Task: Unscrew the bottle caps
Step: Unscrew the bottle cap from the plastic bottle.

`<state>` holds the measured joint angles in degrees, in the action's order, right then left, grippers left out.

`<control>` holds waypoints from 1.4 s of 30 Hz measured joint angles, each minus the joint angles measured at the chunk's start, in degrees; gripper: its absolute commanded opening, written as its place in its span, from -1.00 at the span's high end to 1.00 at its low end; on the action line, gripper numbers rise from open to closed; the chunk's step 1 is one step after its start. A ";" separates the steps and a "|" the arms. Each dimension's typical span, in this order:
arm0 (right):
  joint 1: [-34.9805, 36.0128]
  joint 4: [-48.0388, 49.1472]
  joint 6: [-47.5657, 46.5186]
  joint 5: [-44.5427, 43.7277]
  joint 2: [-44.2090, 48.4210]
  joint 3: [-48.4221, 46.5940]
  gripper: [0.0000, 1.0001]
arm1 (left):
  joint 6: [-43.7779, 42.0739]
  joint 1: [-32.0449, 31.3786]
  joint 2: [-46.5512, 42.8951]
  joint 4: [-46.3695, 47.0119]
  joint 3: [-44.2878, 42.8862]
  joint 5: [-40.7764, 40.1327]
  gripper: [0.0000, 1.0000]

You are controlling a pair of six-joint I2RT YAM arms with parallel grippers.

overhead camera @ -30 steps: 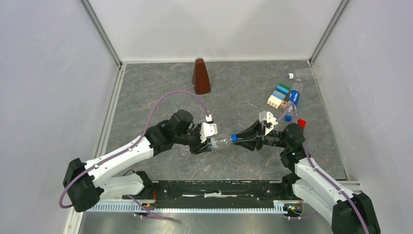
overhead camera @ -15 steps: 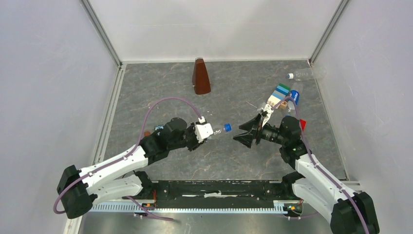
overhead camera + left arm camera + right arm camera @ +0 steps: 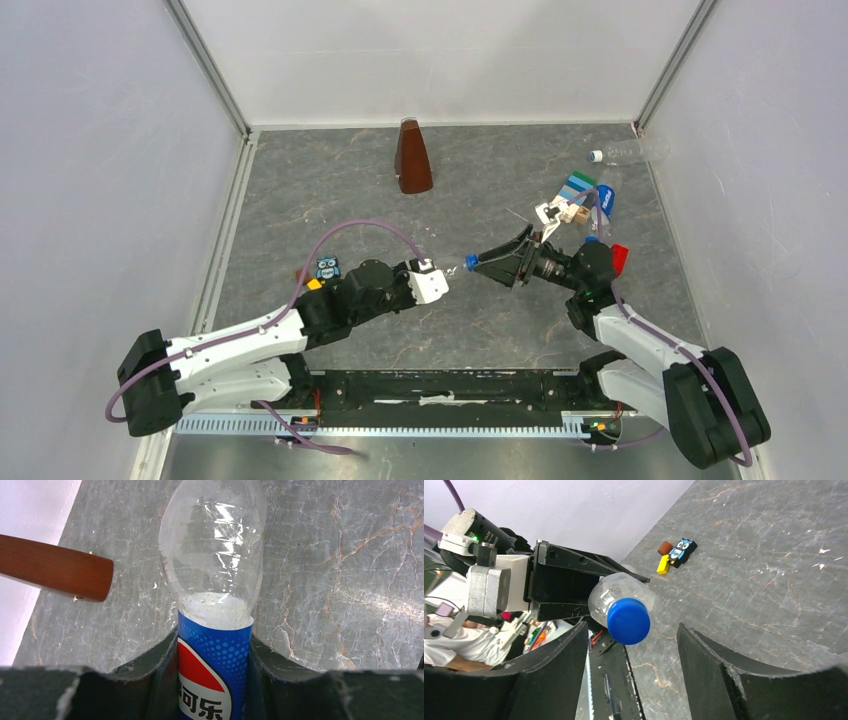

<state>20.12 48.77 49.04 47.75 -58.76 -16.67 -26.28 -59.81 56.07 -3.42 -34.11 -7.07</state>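
A clear bottle (image 3: 212, 565) with a blue label (image 3: 215, 670) is held off the table, and my left gripper (image 3: 214, 645) is shut on its labelled body. In the top view my left gripper (image 3: 443, 279) points it right, its blue cap (image 3: 470, 262) at the tip. My right gripper (image 3: 487, 265) faces it, open. In the right wrist view the cap (image 3: 628, 621) floats between the tips of my right gripper (image 3: 632, 630), touching neither finger (image 3: 711, 670). An unlabelled bottle (image 3: 632, 151) with a white cap (image 3: 596, 156) lies at the far right corner. Another labelled bottle (image 3: 605, 199) lies near the right wall.
A brown pyramid (image 3: 412, 157) stands at the back centre. A stack of toy blocks (image 3: 573, 194) sits beside the right bottle, with a red piece (image 3: 619, 252) behind my right wrist. An owl block (image 3: 327, 268) and small orange and yellow blocks (image 3: 311, 284) lie by my left arm.
My right gripper has let go of the blue cap and opened, then come back around it. My left arm turned and swung the bottle a little towards the back, uncovering the owl block.
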 measured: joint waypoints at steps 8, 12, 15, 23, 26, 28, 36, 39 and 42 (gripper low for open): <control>0.00 4.55 3.89 0.46 -2.56 0.42 -0.21 | -0.87 -0.35 0.02 2.01 0.00 -0.46 0.95; 0.02 5.22 4.07 0.72 -2.84 0.42 0.08 | -1.07 -0.37 0.04 2.21 0.00 -0.39 0.95; 0.00 5.73 4.28 1.29 -3.10 0.42 0.34 | -1.25 -0.39 0.15 2.29 0.00 -0.37 0.96; -0.04 6.43 0.57 2.95 -2.19 1.03 0.83 | -1.14 -0.39 0.46 2.34 -0.02 0.92 0.96; -0.28 6.08 -3.06 4.00 0.35 1.97 0.88 | -0.04 -0.20 0.46 1.95 -0.26 3.21 0.95; -0.37 5.49 -5.90 4.79 2.47 2.58 0.94 | 1.55 1.27 0.39 0.33 -1.16 6.47 0.95; -0.26 3.32 -16.57 6.88 10.36 3.98 1.00 | 7.41 11.10 3.37 -6.75 -6.64 30.49 0.93; -0.24 1.62 -19.74 8.61 11.89 4.66 1.00 | 8.50 12.48 5.68 -10.54 -8.70 36.68 0.90; -0.33 -0.13 -22.45 9.94 13.11 5.29 1.00 | 8.87 13.29 8.31 -14.60 -11.28 40.68 0.89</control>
<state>19.79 48.64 26.59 57.69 -45.65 -11.38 -17.41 -46.52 64.38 -18.02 -45.39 33.61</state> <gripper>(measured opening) 0.366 0.441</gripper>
